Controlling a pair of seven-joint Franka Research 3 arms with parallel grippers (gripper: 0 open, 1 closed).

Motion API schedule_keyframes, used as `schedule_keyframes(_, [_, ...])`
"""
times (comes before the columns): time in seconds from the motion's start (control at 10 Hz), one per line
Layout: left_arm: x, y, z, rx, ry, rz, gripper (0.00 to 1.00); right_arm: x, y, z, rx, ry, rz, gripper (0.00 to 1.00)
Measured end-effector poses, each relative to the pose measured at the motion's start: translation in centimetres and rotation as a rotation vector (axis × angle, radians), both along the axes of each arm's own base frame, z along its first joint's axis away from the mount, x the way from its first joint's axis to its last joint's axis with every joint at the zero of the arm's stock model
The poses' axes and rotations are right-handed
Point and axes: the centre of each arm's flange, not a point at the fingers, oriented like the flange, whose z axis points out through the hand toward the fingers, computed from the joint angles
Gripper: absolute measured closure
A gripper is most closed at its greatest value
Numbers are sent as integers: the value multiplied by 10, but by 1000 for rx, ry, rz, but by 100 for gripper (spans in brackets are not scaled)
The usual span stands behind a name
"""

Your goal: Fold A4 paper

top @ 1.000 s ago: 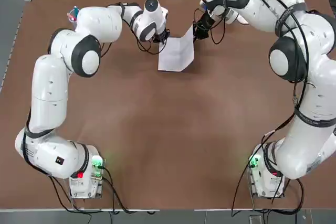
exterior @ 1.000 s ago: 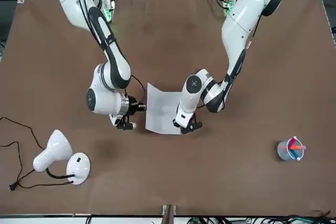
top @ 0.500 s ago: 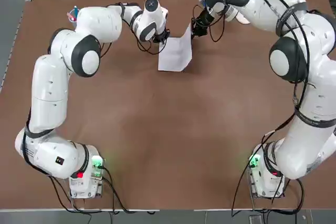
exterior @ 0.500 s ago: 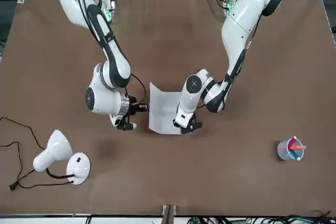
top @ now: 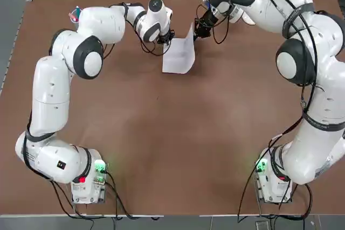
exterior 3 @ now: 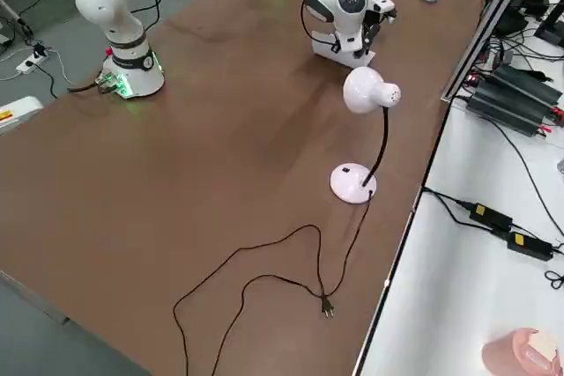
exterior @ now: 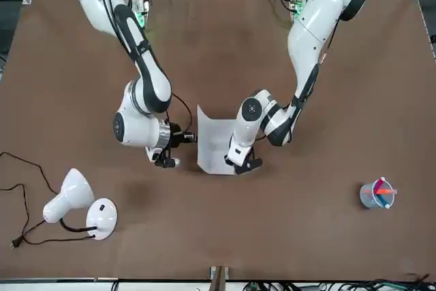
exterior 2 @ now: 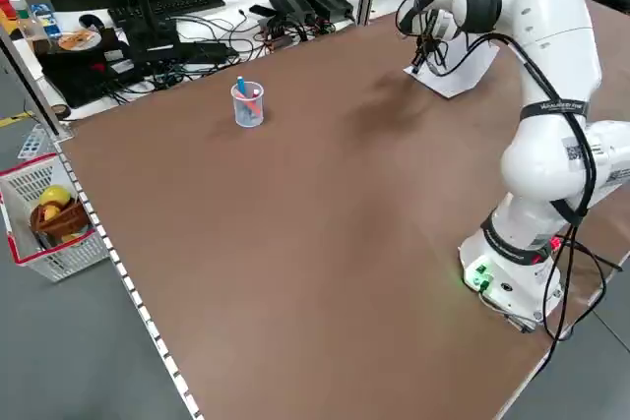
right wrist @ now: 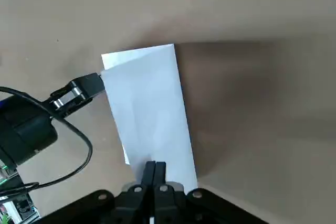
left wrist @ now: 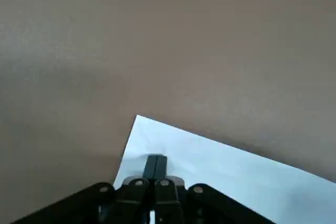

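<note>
One A4 paper, two grippers, one white lamp, one small cup of pens. The paper sits at the far middle of the brown desk, between the two grippers, partly lifted: its left part lies flat while its right edge stands raised off the surface. The right gripper has its jaws clenched on that raised edge; in the right wrist view the two fingers meet on the sheet with no gap. The left gripper is at the paper's far left corner, jaws likewise pressed together on the sheet, tips closed over the paper near its corner in the left wrist view. In the right wrist view a second layer of the sheet shows along the edge next to the left gripper. The lamp stands at the far right corner of the desk, well apart from the paper, its cord trailing along the right edge. The cup stands at the far left, also well apart. The near half of the desk is open brown surface between the two arm bases.
</note>
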Motion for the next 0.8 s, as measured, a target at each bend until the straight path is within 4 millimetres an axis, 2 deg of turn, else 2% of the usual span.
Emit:
schedule_keyframes(0.4, [0,0,0,0,0,0,99,-2,11,-2,23,-11,-35,98])
schedule_keyframes(0.8, [0,0,0,0,0,0,99,-5,20,-21,1,-25,-44,98])
